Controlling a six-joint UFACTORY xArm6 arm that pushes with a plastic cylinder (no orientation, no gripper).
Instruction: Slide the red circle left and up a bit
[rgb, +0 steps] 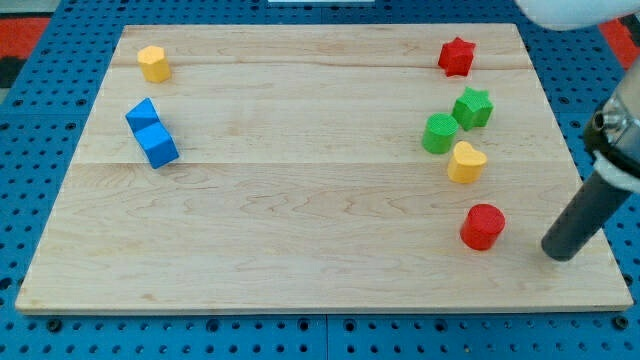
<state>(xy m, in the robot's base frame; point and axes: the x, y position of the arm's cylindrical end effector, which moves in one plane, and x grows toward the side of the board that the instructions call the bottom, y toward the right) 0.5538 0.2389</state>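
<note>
The red circle (483, 226) is a short red cylinder at the lower right of the wooden board (300, 200). My tip (562, 251) is on the board to the right of the red circle and slightly lower, a short gap away, not touching it. The dark rod slants up to the view's right edge.
A yellow heart (466, 162) lies above the red circle, with a green circle (439, 133) and a green star (472, 107) above that. A red star (456, 56) sits at the top right. A yellow block (153, 63) and two blue blocks, a triangle and a cube, are at the left.
</note>
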